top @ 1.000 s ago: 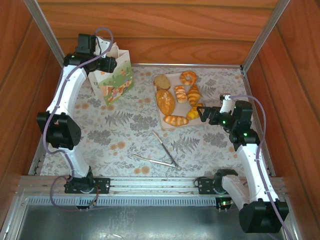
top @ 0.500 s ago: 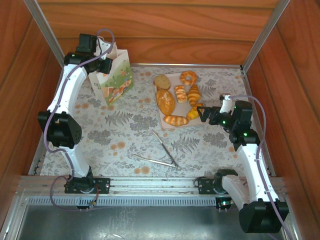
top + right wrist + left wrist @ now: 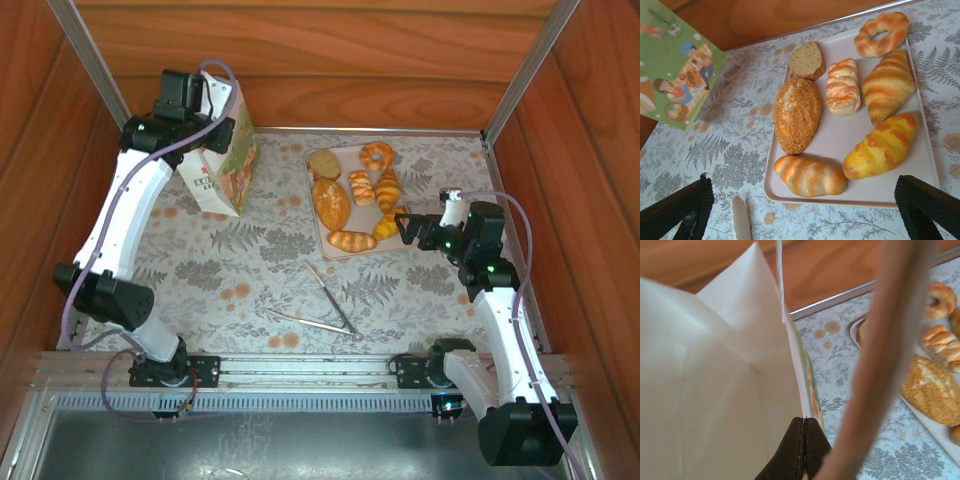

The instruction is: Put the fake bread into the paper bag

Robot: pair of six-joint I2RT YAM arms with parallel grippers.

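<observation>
Top external view counts seven pieces of fake bread [image 3: 331, 202], all lying on one beige tray [image 3: 368, 218] right of centre. One paper bag [image 3: 222, 150] stands at the far left of the table [image 3: 240, 260], and one pair of metal tongs [image 3: 325, 300] lies nearer the arms. Left wrist view adds what that view hides: the left gripper [image 3: 805, 450] has its jaws pressed together on the bag's front rim, beside the white interior, while a blurred pale band crosses in front of the tray. Right wrist view shows the right gripper [image 3: 802, 210] with jaws spread wide and empty, just short of the tray, with the bag's cartoon print beyond.
</observation>
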